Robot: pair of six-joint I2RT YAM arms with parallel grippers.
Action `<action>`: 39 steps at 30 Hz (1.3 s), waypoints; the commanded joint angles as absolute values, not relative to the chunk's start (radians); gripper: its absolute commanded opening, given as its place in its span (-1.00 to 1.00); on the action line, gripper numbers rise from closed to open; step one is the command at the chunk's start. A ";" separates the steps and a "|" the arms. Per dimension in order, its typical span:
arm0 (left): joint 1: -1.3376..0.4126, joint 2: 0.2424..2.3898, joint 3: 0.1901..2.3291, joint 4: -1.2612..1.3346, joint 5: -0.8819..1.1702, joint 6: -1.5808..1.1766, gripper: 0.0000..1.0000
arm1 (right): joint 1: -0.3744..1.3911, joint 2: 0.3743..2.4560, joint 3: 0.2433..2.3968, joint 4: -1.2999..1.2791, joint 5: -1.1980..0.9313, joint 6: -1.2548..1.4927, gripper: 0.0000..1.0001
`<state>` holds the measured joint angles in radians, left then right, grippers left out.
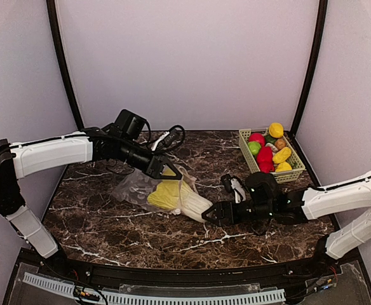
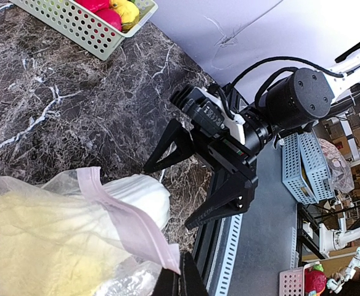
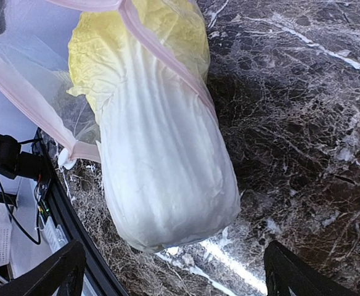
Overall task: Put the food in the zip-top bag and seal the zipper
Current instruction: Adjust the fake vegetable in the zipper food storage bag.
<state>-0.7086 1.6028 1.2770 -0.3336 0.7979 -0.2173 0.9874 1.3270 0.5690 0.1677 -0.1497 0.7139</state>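
From above, the left arm (image 1: 52, 155) is seen stretched from the left side toward the table's middle. The left gripper (image 1: 162, 170) is closed on the raised mouth edge of the zip-top bag (image 1: 131, 187). The right arm (image 1: 338, 198) is laid low across from the right, with the right gripper (image 1: 209, 215) spread at the white end of the cabbage (image 1: 176, 197). The cabbage's yellow leafy half is lodged inside the bag, while its white half lies outside. A light green mesh basket (image 1: 246, 149) of toy foods (image 1: 265, 155) is set at the back right of the dark marble table (image 1: 109, 222), which is enclosed by pale walls (image 1: 185, 57).

In the left wrist view, the pink zipper strip (image 2: 127, 222) is seen pinched between the narrow-set fingers (image 2: 186, 285) at the bottom edge. The right gripper is shown opposite, jaws wide apart, just beside the cabbage's white end.

In the right wrist view, the two fingers (image 3: 50, 271) are seen far apart at the lower corners, touching nothing. The cabbage's white base is shown just ahead of them on the marble, and the strip is draped across the cabbage.
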 commanded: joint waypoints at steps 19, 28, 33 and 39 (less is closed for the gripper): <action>-0.703 1.561 1.278 -0.311 0.841 -0.215 -0.99 | 0.932 1.525 0.502 0.649 -0.327 0.798 0.83; -0.702 1.577 1.273 -0.302 0.848 -0.226 -0.99 | 0.933 1.487 0.554 0.576 -0.306 0.773 0.06; -0.705 1.582 1.278 -0.329 0.809 -0.200 -0.99 | 0.936 1.446 0.598 0.513 -0.280 0.758 0.02; -0.732 1.592 1.293 -0.368 0.767 -0.161 -0.99 | 0.961 1.432 0.708 0.381 -0.202 0.715 0.03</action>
